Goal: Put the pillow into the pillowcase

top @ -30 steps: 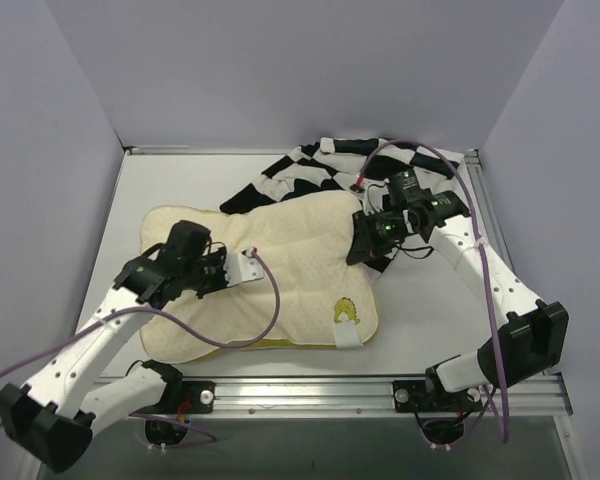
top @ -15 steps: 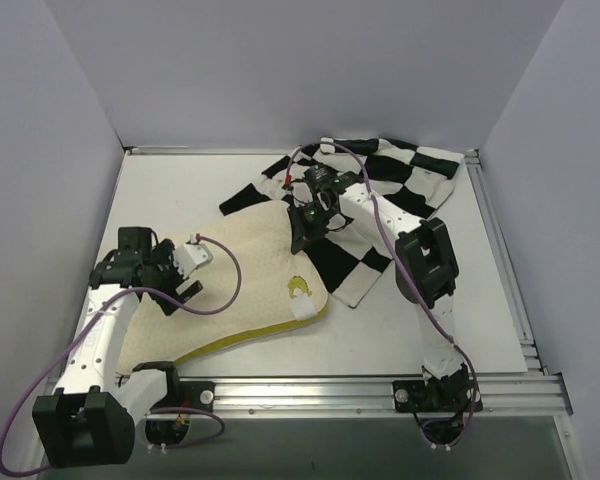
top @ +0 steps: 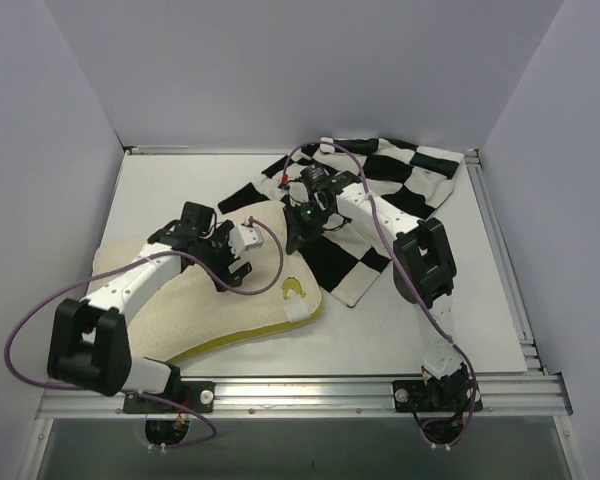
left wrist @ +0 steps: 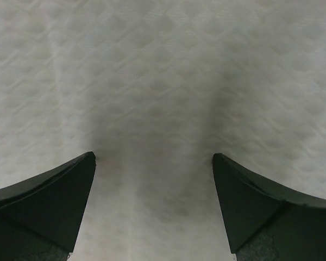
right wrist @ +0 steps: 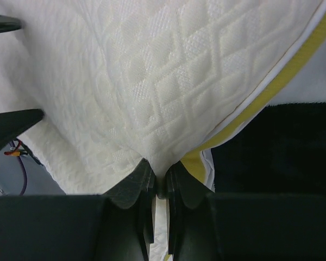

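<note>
Left claw [top: 233, 270] sits over the middle of the pillow [top: 195, 310]. In the left wrist view its fingers are spread wide with only quilted cloth between them, so it has hold of nothing. I can't tell if it's pressing down or just above.

The pillow lies on the counter [top: 170, 190], left and centre. Its yellow edge is toward the arm bases, with the logo and tag at the near right corner.

Right claw [top: 298, 235] is at the pillow's far right corner. The right wrist view shows its fingers pinched tight on a fold of pillow right at the yellow seam.

The case [top: 400, 185] lies rumpled at the far right of the counter, just beside that held corner and likely touching it. Black cloth shows next to the seam in the right wrist view.

Step, as I judge it: pulling the pillow left, away from the case, with insertion not begun.

Nothing is in the case; all of the pillow that shows is outside it. The case's mouth can't be made out.

The next move calls for gripping the pillow with the free left claw, then letting go of the held corner and moving the right claw to the case.
</note>
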### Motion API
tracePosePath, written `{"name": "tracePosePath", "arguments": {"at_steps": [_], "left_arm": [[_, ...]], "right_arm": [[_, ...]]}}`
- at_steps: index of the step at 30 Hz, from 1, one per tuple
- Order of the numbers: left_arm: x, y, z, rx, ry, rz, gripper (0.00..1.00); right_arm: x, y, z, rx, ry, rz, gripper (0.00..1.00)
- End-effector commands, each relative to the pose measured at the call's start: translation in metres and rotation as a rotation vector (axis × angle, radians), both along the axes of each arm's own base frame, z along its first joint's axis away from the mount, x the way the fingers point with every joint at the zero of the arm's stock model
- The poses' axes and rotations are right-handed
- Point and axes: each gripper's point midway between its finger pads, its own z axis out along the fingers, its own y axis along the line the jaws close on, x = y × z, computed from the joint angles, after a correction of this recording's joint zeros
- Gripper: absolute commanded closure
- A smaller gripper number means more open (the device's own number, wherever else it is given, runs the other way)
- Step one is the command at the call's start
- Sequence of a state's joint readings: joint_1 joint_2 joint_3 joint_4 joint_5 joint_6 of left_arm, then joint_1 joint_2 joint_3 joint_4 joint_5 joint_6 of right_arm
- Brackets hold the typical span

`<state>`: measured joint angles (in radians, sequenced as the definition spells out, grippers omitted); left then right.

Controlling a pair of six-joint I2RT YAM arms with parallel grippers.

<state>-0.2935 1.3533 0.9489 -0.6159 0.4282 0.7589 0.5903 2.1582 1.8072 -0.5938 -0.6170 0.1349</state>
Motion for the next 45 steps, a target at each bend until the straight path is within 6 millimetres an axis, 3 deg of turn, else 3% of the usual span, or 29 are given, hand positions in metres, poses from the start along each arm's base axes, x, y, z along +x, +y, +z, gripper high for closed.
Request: {"name": "tracePosePath", "arguments": {"at_steps": [1,2,3,5,6,9,10,13,15,18,23,24,27,31,33,36,37,38,40,41,43,44,45], "left_arm": [[0.033,-0.014,-0.022,-0.008,-0.063,0.015,0.03],[0.037,-0.010,-0.032,0.032,-0.056,0.024,0.03],[0.036,-0.009,-0.050,0.064,-0.017,-0.008,0.14],[0.027,-0.006,-0.059,0.095,0.052,-0.053,0.43],[0.022,-0.005,-0.064,0.096,0.081,-0.084,0.65],[0.003,0.001,-0.056,0.052,0.145,-0.117,1.00],[0.002,0.009,-0.051,0.037,0.150,-0.096,1.00],[-0.002,0.011,-0.020,-0.063,0.119,-0.067,1.00],[0.002,0.020,0.005,-0.118,0.076,-0.012,1.00],[0.003,0.037,0.027,-0.149,0.043,0.048,1.00],[-0.007,0.050,0.035,-0.162,0.049,0.080,1.00],[-0.005,0.062,0.034,-0.167,0.048,0.122,1.00],[-0.005,0.068,0.033,-0.174,0.062,0.154,1.00],[0.001,0.077,0.032,-0.203,0.081,0.207,1.00],[0.002,0.079,0.031,-0.220,0.095,0.219,1.00],[-0.002,0.082,0.026,-0.191,0.090,0.195,1.00],[-0.003,0.083,0.025,-0.182,0.086,0.191,1.00],[-0.005,0.084,0.022,-0.171,0.085,0.183,1.00],[-0.010,0.085,0.020,-0.157,0.089,0.174,1.00],[-0.013,0.085,0.017,-0.153,0.096,0.169,1.00],[-0.016,0.086,0.015,-0.146,0.101,0.169,1.00],[-0.017,0.086,0.014,-0.144,0.102,0.167,1.00],[-0.019,0.087,0.012,-0.143,0.106,0.171,1.00]], "right_arm": [[-0.010,0.016,0.042,0.108,-0.012,0.027,0.99],[-0.013,0.017,0.044,0.120,0.004,0.029,0.97],[-0.016,0.013,0.046,0.126,0.012,0.025,0.91],[-0.017,0.002,0.054,0.143,0.025,0.003,0.84],[-0.019,-0.009,0.046,0.132,0.058,-0.022,0.78],[0.009,-0.063,0.037,0.079,0.043,-0.148,0.78],[0.021,-0.093,0.026,0.037,0.038,-0.207,0.78],[0.027,-0.144,-0.005,-0.158,-0.028,-0.229,0.81],[0.018,-0.157,-0.022,-0.223,0.002,-0.220,0.83],[-0.008,-0.162,-0.051,-0.289,0.102,-0.192,0.84],[-0.067,-0.142,-0.085,-0.313,0.270,-0.111,0.85],[-0.081,-0.132,-0.087,-0.304,0.294,-0.080,0.85],[-0.126,-0.107,-0.086,-0.241,0.423,-0.026,0.85],[-0.172,-0.076,-0.060,-0.065,0.579,0.025,0.82],[-0.174,-0.064,-0.034,0.041,0.556,0.058,0.79],[-0.140,-0.065,0.004,0.126,0.416,0.029,0.77],[-0.116,-0.062,0.023,0.164,0.338,0.013,0.75],[-0.090,-0.075,0.036,0.182,0.289,-0.051,0.66],[-0.052,-0.088,0.049,0.163,0.184,-0.125,0.60],[-0.023,-0.096,0.061,0.142,0.094,-0.170,0.51],[0.010,-0.110,0.064,0.029,-0.029,-0.229,0.47],[0.036,-0.122,0.063,-0.067,-0.122,-0.267,0.48],[0.046,-0.125,0.063,-0.103,-0.153,-0.279,0.49]]}}
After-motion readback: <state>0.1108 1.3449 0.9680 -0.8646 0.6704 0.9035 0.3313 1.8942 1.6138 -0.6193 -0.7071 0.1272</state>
